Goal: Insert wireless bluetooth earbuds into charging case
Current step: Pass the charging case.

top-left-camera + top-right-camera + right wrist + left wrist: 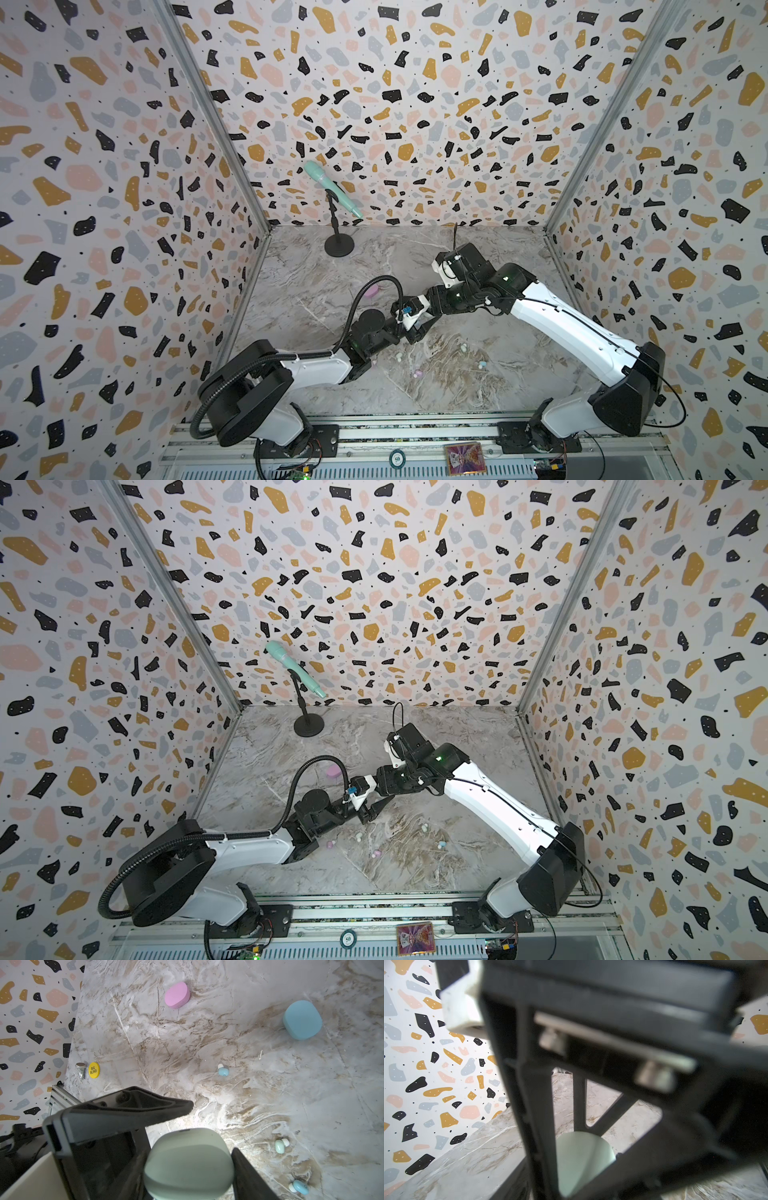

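Finding: insertion not begun. Five tiny rounded pastel plastic earbuds [424,828] lie loose on the grey marble-pattern worktop [436,879], from 4 to 8 o'clock of the end effectors in a top view. A sixth was not located.

The right end effector [424,326] grips the mint-green rounded plastic charging case [187,1163], whose lid appears shut. The left end effector [409,334] is close beside it, and its opening cannot be made out.

The pink oval plastic case [177,995] and the light-blue rounded plastic case [302,1020] also look shut.

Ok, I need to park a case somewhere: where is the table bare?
Bare marble: the back strip from the microphone stand to the right wall, and the front strip along the rail. Crowded: the middle, where the right gripper holds the mint case, earbuds scattered in front.
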Available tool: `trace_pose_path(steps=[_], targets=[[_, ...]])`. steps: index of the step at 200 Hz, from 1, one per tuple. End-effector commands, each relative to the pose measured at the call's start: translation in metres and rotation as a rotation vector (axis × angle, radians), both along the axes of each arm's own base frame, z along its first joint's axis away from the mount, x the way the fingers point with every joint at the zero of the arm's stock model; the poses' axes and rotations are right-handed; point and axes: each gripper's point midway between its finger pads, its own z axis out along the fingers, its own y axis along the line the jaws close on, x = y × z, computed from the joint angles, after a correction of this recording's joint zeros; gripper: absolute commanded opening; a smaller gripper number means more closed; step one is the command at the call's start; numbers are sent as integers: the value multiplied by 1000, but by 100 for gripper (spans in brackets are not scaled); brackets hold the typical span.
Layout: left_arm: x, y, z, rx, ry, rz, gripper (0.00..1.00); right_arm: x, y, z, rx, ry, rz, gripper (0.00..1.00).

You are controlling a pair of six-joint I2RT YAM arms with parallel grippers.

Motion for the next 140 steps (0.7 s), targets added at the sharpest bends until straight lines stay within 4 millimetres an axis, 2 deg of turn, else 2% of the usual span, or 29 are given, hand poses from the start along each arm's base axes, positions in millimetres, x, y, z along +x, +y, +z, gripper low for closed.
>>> trace_pose_path(steps=[1,72,140], targets=[[-3,1,20,-38,-68,-3,64,-5,-2,18,49,-25,-3,52],[-4,-4,8,19,-65,-19,64,-5,-2,21,57,-25,-9,53],[-3,-3,12,13,-76,-9,59,-4,-1,20,55,-22,-9,52]])
